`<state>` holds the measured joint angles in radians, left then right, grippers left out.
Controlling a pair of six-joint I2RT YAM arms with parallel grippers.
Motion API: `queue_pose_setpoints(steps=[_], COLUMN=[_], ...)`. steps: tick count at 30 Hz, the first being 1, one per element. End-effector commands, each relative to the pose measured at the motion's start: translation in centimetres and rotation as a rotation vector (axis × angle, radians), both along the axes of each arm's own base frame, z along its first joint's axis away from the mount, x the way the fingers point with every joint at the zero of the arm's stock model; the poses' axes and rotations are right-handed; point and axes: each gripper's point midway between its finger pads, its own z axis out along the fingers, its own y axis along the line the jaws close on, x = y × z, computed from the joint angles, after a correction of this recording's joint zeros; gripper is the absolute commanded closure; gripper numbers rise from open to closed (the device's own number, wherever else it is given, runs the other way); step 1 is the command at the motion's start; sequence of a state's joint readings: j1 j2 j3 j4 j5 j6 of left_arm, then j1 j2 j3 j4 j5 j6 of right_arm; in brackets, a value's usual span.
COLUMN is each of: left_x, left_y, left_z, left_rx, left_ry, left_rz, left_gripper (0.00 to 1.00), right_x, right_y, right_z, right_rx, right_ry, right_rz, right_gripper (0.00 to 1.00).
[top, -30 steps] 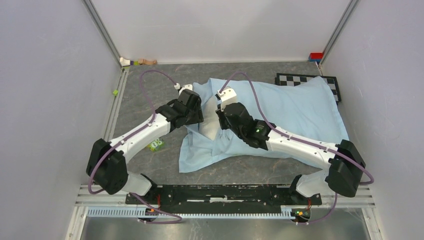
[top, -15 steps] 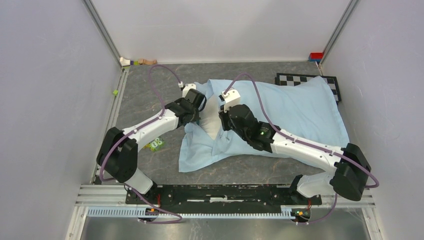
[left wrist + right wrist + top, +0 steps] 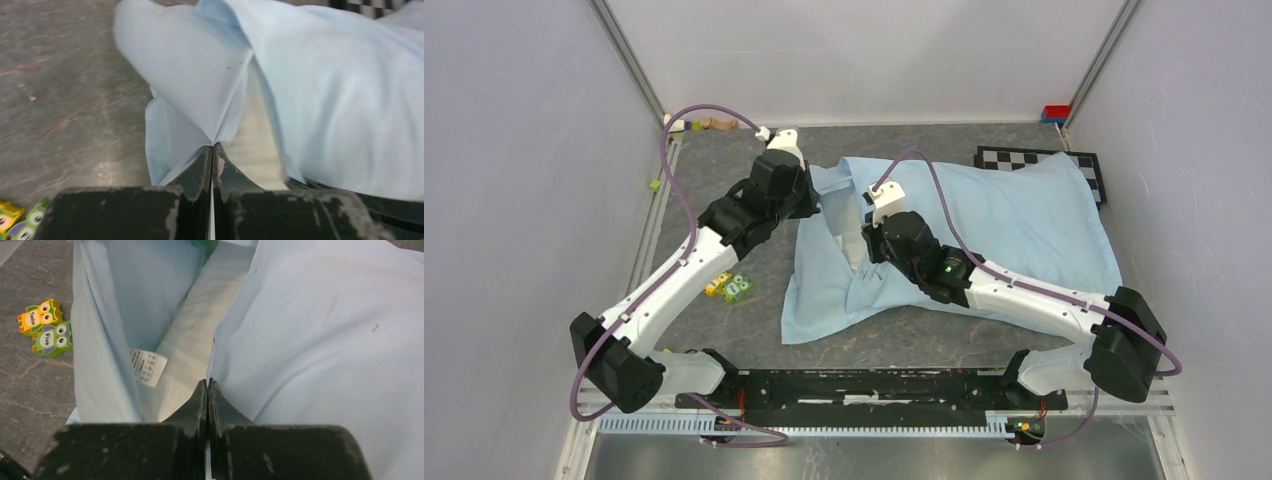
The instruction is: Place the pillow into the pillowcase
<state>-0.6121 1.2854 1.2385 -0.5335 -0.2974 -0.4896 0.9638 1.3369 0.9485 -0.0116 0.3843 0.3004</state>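
Tabletop of grey, stone-patterned slab point(image 3: 904, 340) carries the wrinkled light-blue cloth pillowcase point(image 3: 1024, 220). It bulges around the plump off-white pillow point(image 3: 192, 335), which shows bare only at the open mouth. My left claw point(image 3: 212, 147) is clamped on a gathered fold of the mouth's edge. My right claw point(image 3: 207, 382) is closed, tips at the upper hem; whether it grips cloth I cannot tell. Two owl-shaped tiles point(image 3: 47, 325) lie just beside the case, and a white care label point(image 3: 147, 366) hangs inside.

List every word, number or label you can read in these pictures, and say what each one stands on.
"Twelve": on the yellow owl tile.
"Five": on the green owl tile.
Care tag on the pillowcase: printed lines too small to read.
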Motion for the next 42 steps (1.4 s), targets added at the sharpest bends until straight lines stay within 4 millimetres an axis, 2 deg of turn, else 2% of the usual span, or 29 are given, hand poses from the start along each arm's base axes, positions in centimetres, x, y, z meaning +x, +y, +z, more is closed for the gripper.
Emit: queue_pose_setpoints(steps=[1, 4, 6, 7, 10, 12, 15, 17, 20, 22, 24, 27, 28, 31, 35, 38, 42], left_x=[-1.1, -2.0, -2.2, -2.2, -2.2, -2.0, -1.7, -0.8, 0.9, 2.1, 2.8, 1.7, 1.0, -1.4, -4.4, -6.2, -8.6], left_y=[-3.8, -6.3, -7.8, -8.5, -10.7, -11.8, -12.7, -13.2, -14.1, -13.9, -13.5, -13.3, -13.0, -11.5, -8.4, -6.5, -6.1], left_z=[6.1, 8.9, 8.9, 8.3, 4.9, 1.4, -3.1, -5.2, -7.5, -8.2, -8.0, -6.0, -5.1, -3.2, -1.9, -0.7, -0.2], left_rx=[-0.170, -0.292, -0.359, -0.401, -0.513, -0.563, -0.612, -0.603, -0.577, -0.532, -0.494, -0.485, -0.484, -0.452, -0.398, -0.352, -0.239], left_ry=[-0.075, -0.086, -0.057, -0.030, 0.067, 0.157, 0.230, 0.246, 0.260, 0.252, 0.249, 0.237, 0.225, 0.195, 0.167, 0.126, 0.099], left_rz=[-0.194, -0.304, -0.345, -0.357, -0.373, -0.365, -0.327, -0.310, -0.299, -0.262, -0.240, -0.275, -0.287, -0.299, -0.274, -0.257, -0.270], left_gripper=[0.98, 0.98, 0.98, 0.98, 0.98, 0.98, 0.98, 0.98, 0.98, 0.98, 0.98, 0.96, 0.91, 0.64, 0.50, 0.46, 0.45], right_x=[0.4, 0.5, 0.5, 0.5, 0.2, -0.4, -1.1, -1.6, -2.3, -2.6, -2.6, -2.6, -2.5, -2.3, -1.9, -1.8, -1.9], right_y=[0.6, 0.6, 0.4, 0.2, -0.9, -1.8, -3.0, -3.3, -2.6, -2.0, -1.7, -1.7, -1.8, -2.0, -3.0, -3.8, -5.5], right_z=[2.6, 3.3, 3.9, 4.3, 6.6, 8.4, 11.1, 12.4, 13.2, 12.4, 11.4, 9.5, 9.1, 8.2, 6.7, 5.0, 2.1], right_rx=[0.049, 0.055, 0.067, 0.078, 0.134, 0.177, 0.235, 0.260, 0.275, 0.246, 0.220, 0.186, 0.178, 0.158, 0.132, 0.120, 0.104], right_ry=[-0.046, -0.055, -0.063, -0.068, -0.100, -0.125, -0.169, -0.188, -0.195, -0.173, -0.152, -0.120, -0.116, -0.107, -0.097, -0.079, -0.054], right_rz=[0.008, 0.005, -0.002, -0.009, -0.037, -0.045, -0.057, -0.043, 0.007, 0.026, 0.035, 0.029, 0.024, 0.008, -0.049, -0.091, -0.160], right_gripper=[1.00, 1.00, 1.00, 1.00, 1.00, 1.00, 1.00, 1.00, 1.00, 1.00, 1.00, 1.00, 1.00, 1.00, 1.00, 1.00, 1.00])
